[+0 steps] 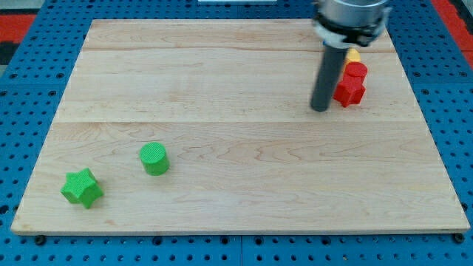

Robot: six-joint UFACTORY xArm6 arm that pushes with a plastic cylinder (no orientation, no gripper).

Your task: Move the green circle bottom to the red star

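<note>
The green circle [154, 158] sits on the wooden board [244, 133] at the lower left. The red star [349, 89] lies at the upper right, with another red block [357, 71] touching it just above. My tip [320, 108] rests on the board just left of the red star, a small gap apart, and far to the right of the green circle.
A green star [82, 188] lies at the lower left, left of the green circle. A yellow block [353, 55] peeks out above the red blocks, partly hidden by the arm. A blue pegboard [29, 111] surrounds the board.
</note>
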